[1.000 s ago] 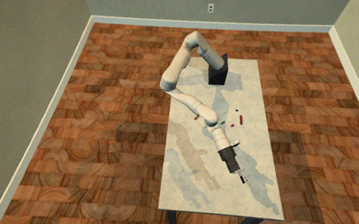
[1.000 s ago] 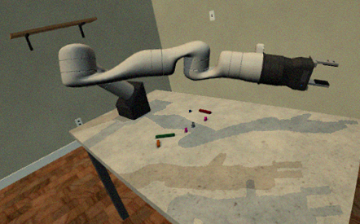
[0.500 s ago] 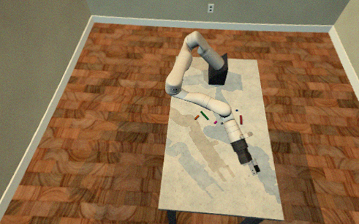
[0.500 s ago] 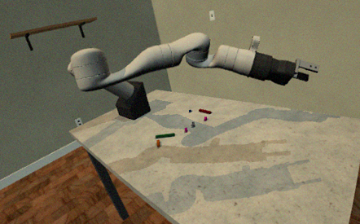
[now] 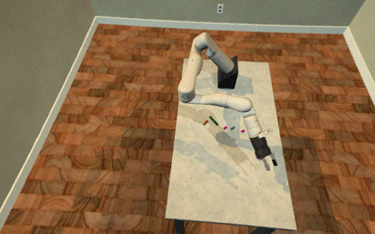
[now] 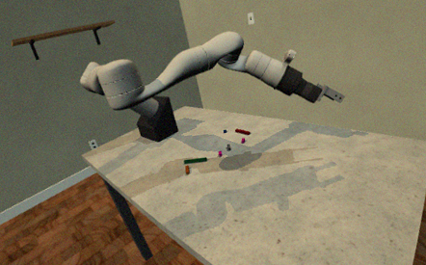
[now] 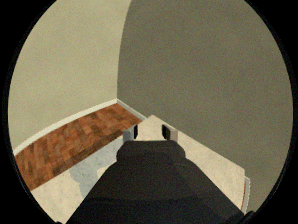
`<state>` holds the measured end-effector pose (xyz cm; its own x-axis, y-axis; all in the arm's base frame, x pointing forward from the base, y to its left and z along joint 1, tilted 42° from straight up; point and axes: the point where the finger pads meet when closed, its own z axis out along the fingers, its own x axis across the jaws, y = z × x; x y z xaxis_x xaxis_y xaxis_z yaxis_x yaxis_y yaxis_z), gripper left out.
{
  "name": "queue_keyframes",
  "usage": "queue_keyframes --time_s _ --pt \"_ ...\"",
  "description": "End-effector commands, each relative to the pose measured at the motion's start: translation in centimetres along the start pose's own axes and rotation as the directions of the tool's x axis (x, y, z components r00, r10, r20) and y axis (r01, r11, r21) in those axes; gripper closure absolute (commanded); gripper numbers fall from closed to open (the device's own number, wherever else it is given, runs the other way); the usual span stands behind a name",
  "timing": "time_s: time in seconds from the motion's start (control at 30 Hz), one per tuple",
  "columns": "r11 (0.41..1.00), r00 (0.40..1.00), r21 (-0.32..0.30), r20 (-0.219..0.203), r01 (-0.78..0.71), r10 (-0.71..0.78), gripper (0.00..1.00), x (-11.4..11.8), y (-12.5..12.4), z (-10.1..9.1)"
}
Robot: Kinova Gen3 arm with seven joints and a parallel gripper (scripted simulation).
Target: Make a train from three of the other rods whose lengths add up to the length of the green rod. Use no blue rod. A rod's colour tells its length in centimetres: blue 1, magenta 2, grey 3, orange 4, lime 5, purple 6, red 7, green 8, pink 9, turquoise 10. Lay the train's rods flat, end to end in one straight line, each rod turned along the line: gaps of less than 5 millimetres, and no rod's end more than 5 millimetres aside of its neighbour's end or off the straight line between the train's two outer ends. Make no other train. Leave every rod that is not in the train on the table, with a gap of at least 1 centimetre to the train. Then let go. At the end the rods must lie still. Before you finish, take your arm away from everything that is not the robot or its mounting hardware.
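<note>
The rods lie in a loose group in the middle of the table. In the exterior view I see the green rod (image 6: 195, 160), an orange rod (image 6: 187, 170), two magenta rods (image 6: 219, 153) (image 6: 243, 139), a grey rod (image 6: 228, 147), a red rod (image 6: 242, 131) and a small blue rod (image 6: 224, 130). The top view shows the green rod (image 5: 214, 120), the orange rod (image 5: 205, 122), the grey rod (image 5: 232, 128) and both magenta rods (image 5: 225, 127) (image 5: 242, 131); my arm hides the red and blue ones. My gripper (image 6: 333, 95) (image 5: 271, 165) is open and empty, high above the table, well away from the rods. The wrist view shows the gripper, table top, walls and floor.
The arm's black base (image 6: 156, 120) stands at the far end of the table. The table's right edge (image 5: 282, 155) lies close under the gripper. A wall shelf (image 6: 62, 33) hangs behind the arm.
</note>
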<state>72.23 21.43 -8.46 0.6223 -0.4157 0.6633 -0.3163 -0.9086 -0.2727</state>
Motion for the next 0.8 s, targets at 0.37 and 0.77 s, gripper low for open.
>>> queue_keyframes --time_s 0.37,0.77 --pt "0.890 0.921 -0.294 0.065 -0.349 0.383 0.00 -12.4 7.3 -5.6" --pt "0.629 0.812 -0.578 -0.103 -0.519 0.575 0.00 -20.5 16.9 -15.2"
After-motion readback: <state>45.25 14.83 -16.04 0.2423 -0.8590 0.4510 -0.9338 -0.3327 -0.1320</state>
